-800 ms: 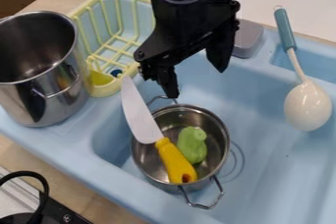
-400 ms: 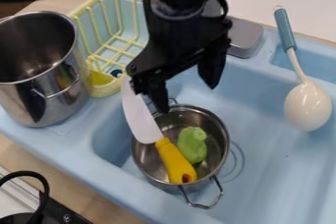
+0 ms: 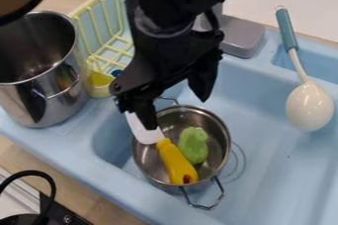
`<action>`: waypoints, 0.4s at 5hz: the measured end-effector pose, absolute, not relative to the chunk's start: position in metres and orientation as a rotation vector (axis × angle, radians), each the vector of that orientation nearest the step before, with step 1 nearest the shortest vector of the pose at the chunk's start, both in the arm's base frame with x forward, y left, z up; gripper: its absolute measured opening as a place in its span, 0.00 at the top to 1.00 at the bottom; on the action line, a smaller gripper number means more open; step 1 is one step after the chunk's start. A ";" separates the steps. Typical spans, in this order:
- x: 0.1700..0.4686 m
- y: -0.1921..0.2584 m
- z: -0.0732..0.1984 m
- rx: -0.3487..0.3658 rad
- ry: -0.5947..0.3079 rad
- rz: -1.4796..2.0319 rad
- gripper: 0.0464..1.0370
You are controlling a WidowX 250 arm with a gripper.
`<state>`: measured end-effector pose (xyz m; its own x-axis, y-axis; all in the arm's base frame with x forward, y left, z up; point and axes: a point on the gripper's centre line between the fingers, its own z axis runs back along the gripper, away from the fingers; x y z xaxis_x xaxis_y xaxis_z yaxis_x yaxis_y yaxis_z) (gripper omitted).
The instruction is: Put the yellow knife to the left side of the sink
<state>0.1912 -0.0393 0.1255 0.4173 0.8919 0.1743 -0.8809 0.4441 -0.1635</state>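
The jaws stand spread above the yellow knife (image 3: 174,159), which rests slantwise in the metal pot (image 3: 215,132) below them. Probably light and stiff, its smooth plastic may slip; pinching across the handle (image 3: 182,170) near the blade (image 3: 147,135) seems surest.

Matte black arm, dark bolt heads, slender black fingers.
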 end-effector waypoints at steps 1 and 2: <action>0.181 -0.039 0.115 -0.046 -0.230 1.164 0.05; 0.179 -0.040 0.111 -0.043 -0.234 1.219 0.05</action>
